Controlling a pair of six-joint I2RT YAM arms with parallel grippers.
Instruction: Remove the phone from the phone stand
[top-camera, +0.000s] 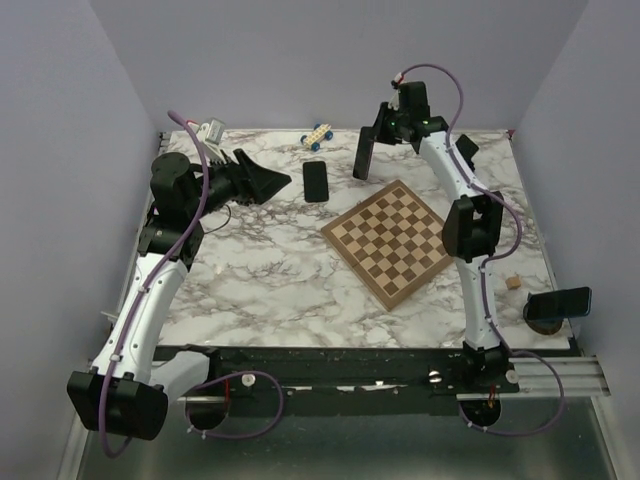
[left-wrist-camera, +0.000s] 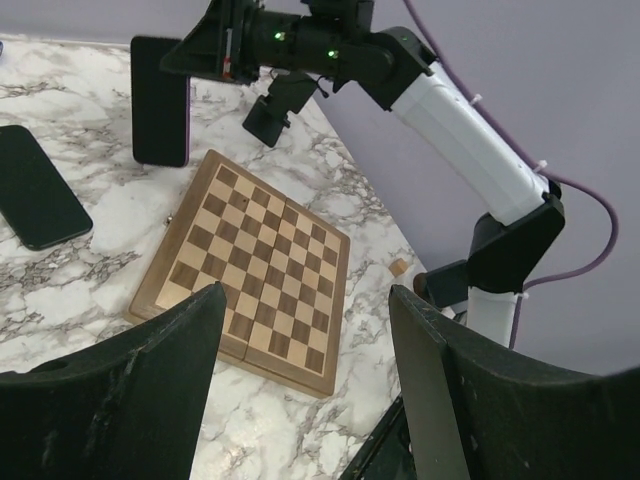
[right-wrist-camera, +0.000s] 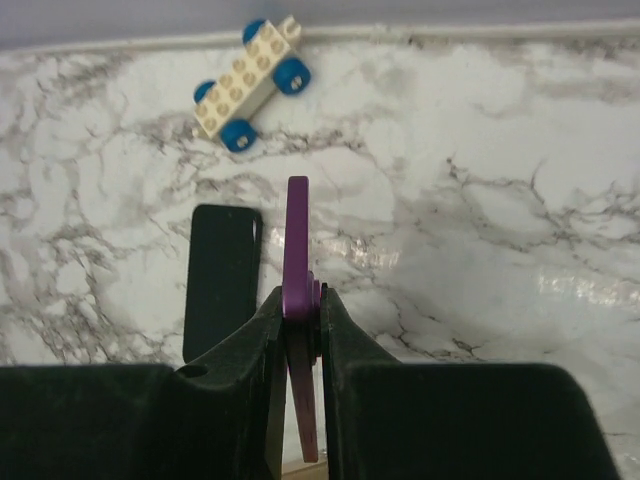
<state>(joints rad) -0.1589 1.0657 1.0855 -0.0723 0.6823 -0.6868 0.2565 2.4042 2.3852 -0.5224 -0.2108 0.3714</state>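
1. The right jaws are closed on the phone (left-wrist-camera: 160, 100), which is held upright. In the right wrist view it is seen edge-on, its purple rim clamped between them.
2. The left jaws are spread wide with nothing gripped, and are poised over the left part of the worktop (top-camera: 250, 290).
3. The phone is located at the upper centre of the top view, just above the chessboard (top-camera: 395, 240). Its lower end hangs clear of the worktop.
4. The phone stand (top-camera: 466, 148) is seen at the upper right of the top view, beside the right arm (top-camera: 445, 170) and apart from the phone.
5. A second phone (top-camera: 316, 180) is laid flat just left of the held one, with a toy car (top-camera: 318, 137) above it in the frame.
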